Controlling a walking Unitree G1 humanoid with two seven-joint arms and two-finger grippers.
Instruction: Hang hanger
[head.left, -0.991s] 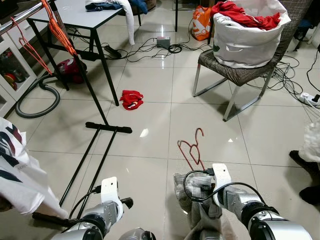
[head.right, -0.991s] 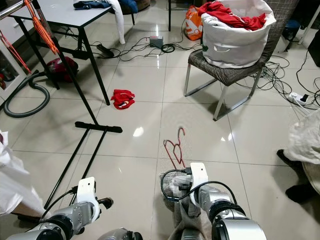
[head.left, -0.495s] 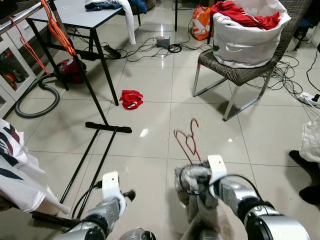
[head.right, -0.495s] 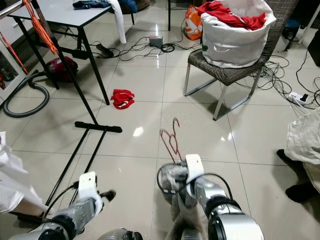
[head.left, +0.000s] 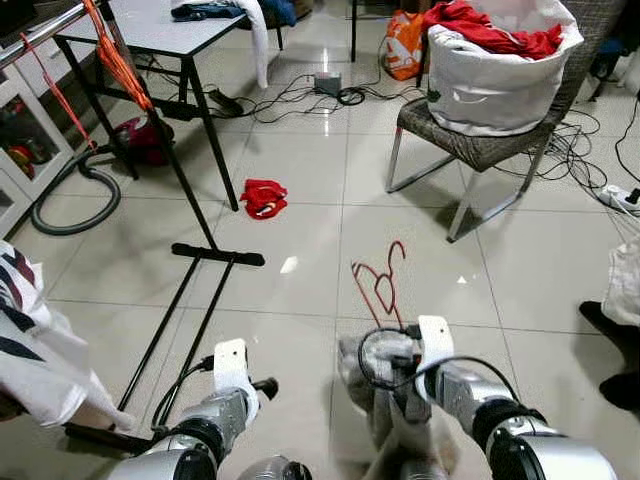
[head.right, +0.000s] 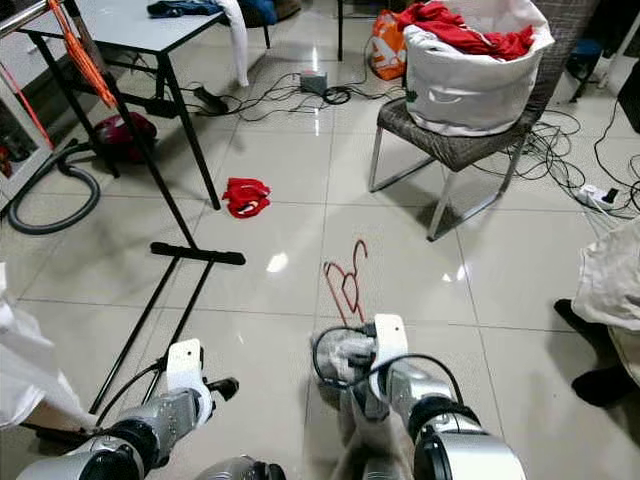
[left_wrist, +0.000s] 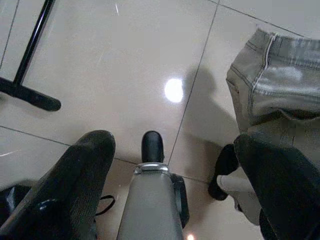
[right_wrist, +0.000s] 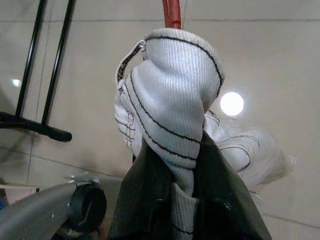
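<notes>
Right end effector (right_wrist: 172, 200), lower center, pinches bunched grey-white garment (right_wrist: 170, 100); the cloth hides the fingertips. Red hanger (head.left: 380, 285) pokes up beyond it mid-frame, lower part covered. Left end effector (left_wrist: 172, 165) spread over bare floor tiles (head.left: 300, 210). Black rack base (head.left: 215, 254) left, chair (head.left: 470, 150) upper right.

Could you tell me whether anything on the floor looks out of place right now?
Yes. A red garment lies crumpled on the tiles beside the black rack leg, away from the laundry basket on the chair. Loose cables sprawl across the floor beyond it.
</notes>
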